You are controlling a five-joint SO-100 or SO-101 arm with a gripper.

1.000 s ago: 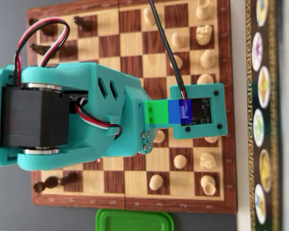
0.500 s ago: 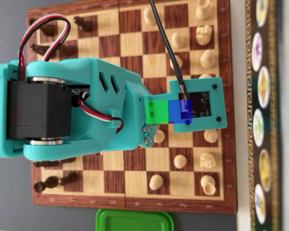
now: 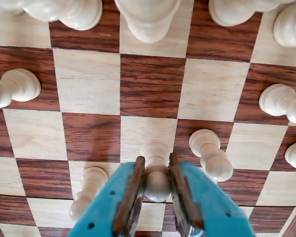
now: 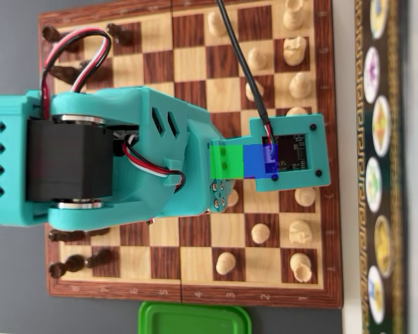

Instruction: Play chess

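A: Any legible text?

B: Very little. The chessboard [image 4: 188, 69] has small coordinate marks along its bottom border in the overhead view; only a "2" and "3" near the right end can be made out, faintly.

A: The strip right of the board?

B: Round emblems [image 4: 381, 174], no readable lettering.

In the overhead view the teal arm [image 4: 125, 167] covers the middle of the chessboard [image 4: 188, 285], hiding the tool and whatever it grips beneath. The green lid [image 4: 195, 319] is cut by the bottom edge. In the wrist view the pale pieces along the top edge [image 3: 148, 17] are cropped to their bases, and the tool [image 3: 156, 190] runs off the bottom edge.
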